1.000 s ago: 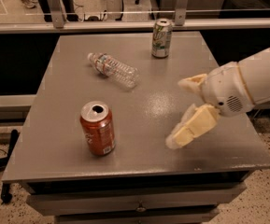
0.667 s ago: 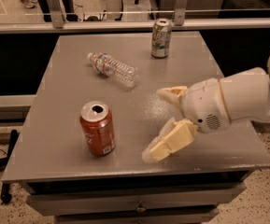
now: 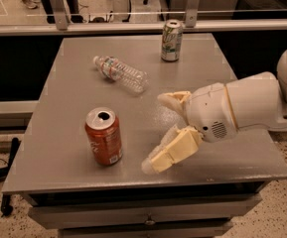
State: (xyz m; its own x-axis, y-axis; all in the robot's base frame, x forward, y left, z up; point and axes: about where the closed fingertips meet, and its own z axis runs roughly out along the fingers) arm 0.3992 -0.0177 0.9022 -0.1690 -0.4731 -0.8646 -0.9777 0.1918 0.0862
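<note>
**A:** Camera view: what is laid out here?

**B:** A grey surface (image 3: 63,133), seen from above and in front. A red soda can (image 3: 103,135) with its top opened stands upright near the front edge. I will place everything else from that red soda can.

**A:** Where is the gripper?

**B:** The gripper (image 3: 157,133), on a thick white arm (image 3: 252,103), sits just to the right of the red soda can. It is low over the surface, near the can but not touching it.

**A:** And the jaws?

**B:** They are spread wide and cream coloured, one farther back and one nearer the front edge. The gap between them faces the red soda can, and nothing is between them.

**A:** Anything else?

**B:** A clear plastic bottle (image 3: 120,73) lies on its side behind the red soda can, apart from it. A green can (image 3: 171,40) stands upright farther behind and to the right, well apart.

**A:** How far along does the work look?

**B:** Early, by my reading. The gripper is beside the red soda can, but there is no contact, no grip and no lift. The bottle and green can also rest free of the gripper.
</note>
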